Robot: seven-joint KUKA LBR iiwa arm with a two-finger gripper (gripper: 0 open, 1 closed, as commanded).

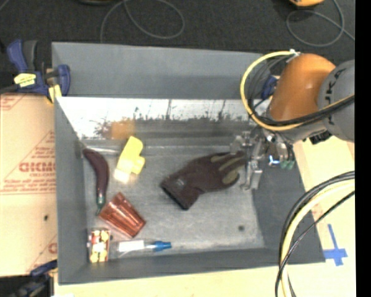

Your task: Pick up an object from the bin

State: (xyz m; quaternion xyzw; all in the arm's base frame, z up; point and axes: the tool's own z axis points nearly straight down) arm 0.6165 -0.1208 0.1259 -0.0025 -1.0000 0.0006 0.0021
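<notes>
A grey sheet-metal bin (pixel 154 73), its floor matte and its back wall scuffed with dark marks, holds a scatter of small things. The robot arm, capped at the wrist by a smooth orange cover (pixel 300 91) ringed with yellow and black cables, reaches in from the right. Its gripper (pixel 252 164) is low against the bin's right wall; whether it is open or closed cannot be told.

A dark brown knitted glove (pixel 201 177), soft and rumpled, lies on the floor at centre right. Its cuff points to the bin's middle and its finger end is touching or just beside the gripper.

Well apart, along the left side, lie a glossy maroon curved piece (pixel 99 172), a ridged reddish-brown plastic piece (pixel 121 215) and a blocky yellow piece (pixel 130 158). At the front lies a slim white pen-like tube with a blue tip (pixel 145 247), and in the front left corner a small red-and-white patterned box (pixel 99 245).
</notes>
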